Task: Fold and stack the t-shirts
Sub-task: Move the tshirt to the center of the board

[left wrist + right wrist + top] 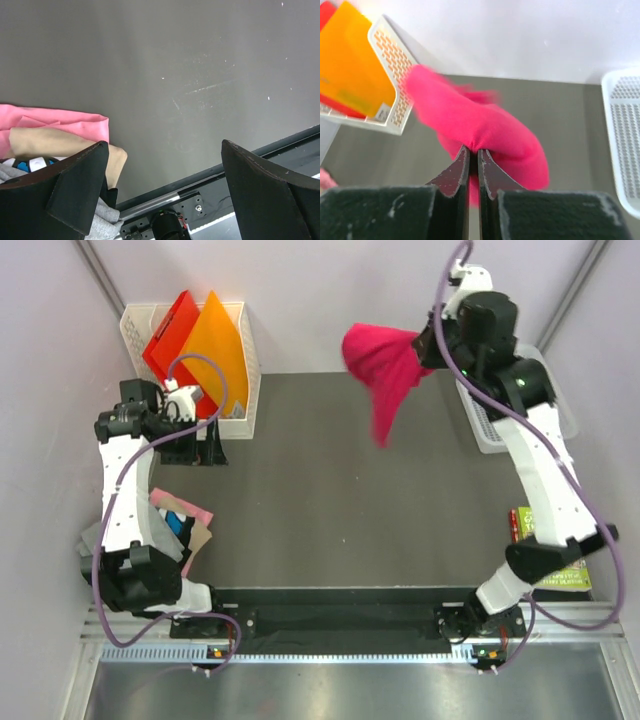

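my right gripper (473, 152) has its two fingers pressed together on a fold of the magenta t-shirt (490, 127), which is bunched and a little blurred before the dark table (565, 110). at left, a white basket (390, 60) holds an orange folder (350, 65). a white perforated bin (622, 130) is at the right edge.

the middle of the dark mat (330, 500) is lying open, giving passing room. a white basket (250, 390) holding folders (215, 340) is crowding the far left, a second basket (478, 420) the far right, folded t-shirts (190, 525) the near left — the magenta t-shirt (385, 365) is hanging over the far-right part.
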